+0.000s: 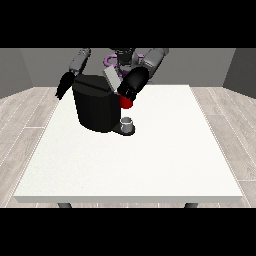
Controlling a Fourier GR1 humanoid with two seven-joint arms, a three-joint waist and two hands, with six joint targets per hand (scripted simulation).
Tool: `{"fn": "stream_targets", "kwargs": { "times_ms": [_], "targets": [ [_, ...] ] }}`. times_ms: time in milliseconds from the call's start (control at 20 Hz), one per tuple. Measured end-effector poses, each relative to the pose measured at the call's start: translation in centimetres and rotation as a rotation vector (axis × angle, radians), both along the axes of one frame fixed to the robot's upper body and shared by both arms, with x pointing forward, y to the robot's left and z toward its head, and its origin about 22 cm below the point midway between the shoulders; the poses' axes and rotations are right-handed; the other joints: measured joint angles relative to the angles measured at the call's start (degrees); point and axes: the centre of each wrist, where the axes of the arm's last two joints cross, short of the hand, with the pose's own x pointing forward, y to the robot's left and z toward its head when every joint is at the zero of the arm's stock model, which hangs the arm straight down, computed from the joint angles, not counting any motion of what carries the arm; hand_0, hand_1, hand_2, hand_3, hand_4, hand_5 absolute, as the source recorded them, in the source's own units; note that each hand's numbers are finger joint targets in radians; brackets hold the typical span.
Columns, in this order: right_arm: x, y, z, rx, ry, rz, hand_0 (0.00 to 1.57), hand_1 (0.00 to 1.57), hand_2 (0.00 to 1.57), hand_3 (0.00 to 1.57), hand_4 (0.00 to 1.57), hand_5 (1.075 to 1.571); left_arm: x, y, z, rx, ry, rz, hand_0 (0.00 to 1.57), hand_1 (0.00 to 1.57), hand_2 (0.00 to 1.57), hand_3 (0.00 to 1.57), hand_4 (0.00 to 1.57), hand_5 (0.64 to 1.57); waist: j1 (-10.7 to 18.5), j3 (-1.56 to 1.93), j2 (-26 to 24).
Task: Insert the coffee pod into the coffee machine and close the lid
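Note:
The black coffee machine [95,107] stands a little left of centre near the back of the white table [150,160]. Its grey lid [111,78] is tilted up at the top. The hand at the view's right [132,86] is at the machine's top right corner, right beside the lid, and holds a red thing. The hand at the view's left [64,86] hangs behind the machine's left side with straight fingers and holds nothing. A small grey thing [127,123] stands on the machine's base plate.
The table's wide white top stretches from the machine towards the camera and to the right. A purple ring-shaped thing [109,61] shows behind the machine near the robot's torso.

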Motion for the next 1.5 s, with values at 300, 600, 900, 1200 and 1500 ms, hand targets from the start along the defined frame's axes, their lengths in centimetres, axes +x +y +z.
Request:
{"fn": "stream_targets", "kwargs": {
  "times_ms": [300,600,900,1200,1500],
  "targets": [
    [-0.2,0.6,0.0,0.006,0.000,0.009,0.00,0.00,0.00,0.00,0.00,1.571,0.0,0.7,-0.1,-0.022,-0.029,0.001,1.21,1.21,1.18,0.96,0.00,1.571,-0.6,-0.01,0.6],
    [0.1,0.8,0.2,0.008,-0.017,0.008,0.00,0.00,0.00,0.00,0.00,1.571,-0.1,0.5,1.0,-0.043,-0.072,-0.007,1.22,1.22,1.20,0.98,0.00,1.571,-0.9,-0.12,1.7],
    [0.5,0.4,1.1,-0.018,-0.035,0.016,0.00,0.00,0.00,0.00,0.07,1.571,-0.4,1.5,2.4,-0.015,-0.134,-0.026,1.09,1.09,1.07,0.80,0.00,1.571,-1.5,-0.07,3.6],
    [0.4,0.3,0.7,-0.031,-0.032,0.007,0.00,0.00,0.00,0.00,0.16,1.571,-0.6,1.6,2.8,0.045,-0.174,-0.041,0.51,0.51,0.78,0.60,0.00,1.571,-1.2,0.00,3.6],
    [0.4,0.3,0.9,-0.039,-0.025,0.010,0.00,0.00,0.00,0.00,0.20,1.571,-0.6,2.3,2.8,0.073,-0.181,0.004,0.00,0.00,0.57,0.47,0.00,1.571,-1.8,-0.04,3.2]
  ]
}}
